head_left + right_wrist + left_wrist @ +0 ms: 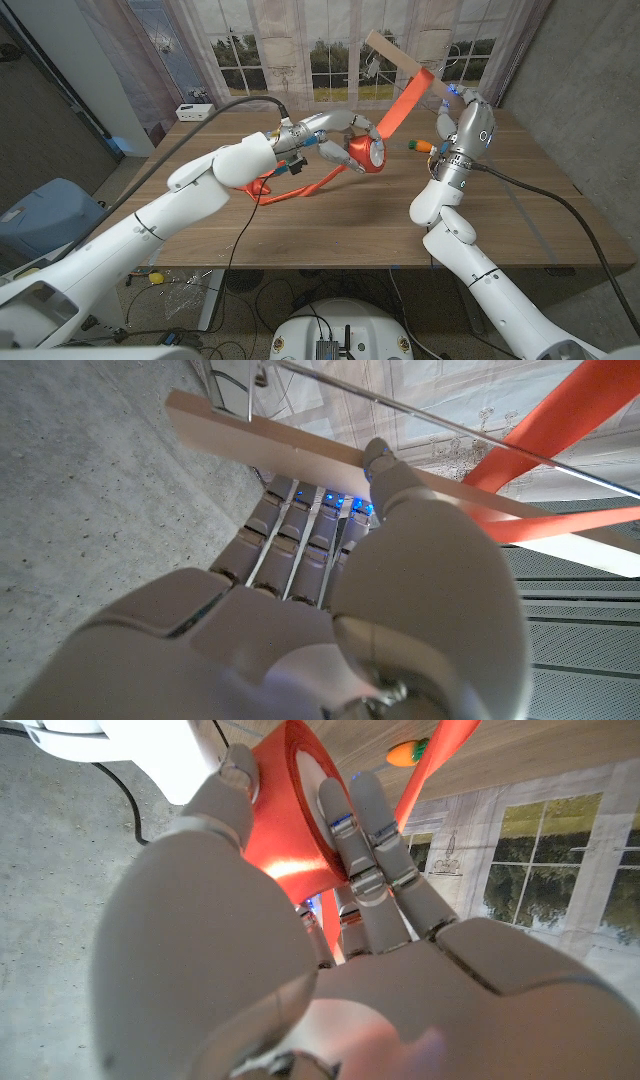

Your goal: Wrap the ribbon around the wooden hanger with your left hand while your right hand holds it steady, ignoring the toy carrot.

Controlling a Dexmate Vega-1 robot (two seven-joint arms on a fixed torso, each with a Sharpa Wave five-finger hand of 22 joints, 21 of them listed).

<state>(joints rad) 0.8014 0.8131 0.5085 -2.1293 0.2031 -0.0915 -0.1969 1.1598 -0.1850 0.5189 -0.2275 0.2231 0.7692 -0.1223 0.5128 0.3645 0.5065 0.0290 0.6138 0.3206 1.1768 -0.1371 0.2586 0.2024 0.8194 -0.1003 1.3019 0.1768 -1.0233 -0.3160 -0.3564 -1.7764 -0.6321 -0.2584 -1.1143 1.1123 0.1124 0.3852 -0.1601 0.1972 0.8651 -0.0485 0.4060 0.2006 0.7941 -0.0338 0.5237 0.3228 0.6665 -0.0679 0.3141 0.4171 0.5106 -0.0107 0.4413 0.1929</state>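
Observation:
My right hand holds the wooden hanger raised above the table's far right side, fingers curled around its bar. An orange-red ribbon is looped on the hanger and runs taut down to the ribbon roll, which my left hand grips over the table's middle. In the left wrist view the fingers wrap the roll. A loose ribbon tail lies on the table under the left forearm. The toy carrot lies beside the right wrist.
A small white box sits at the table's far left corner. A black cable runs along the left arm. Curtains and a window backdrop stand behind the wooden table. A blue object stands off the table's left.

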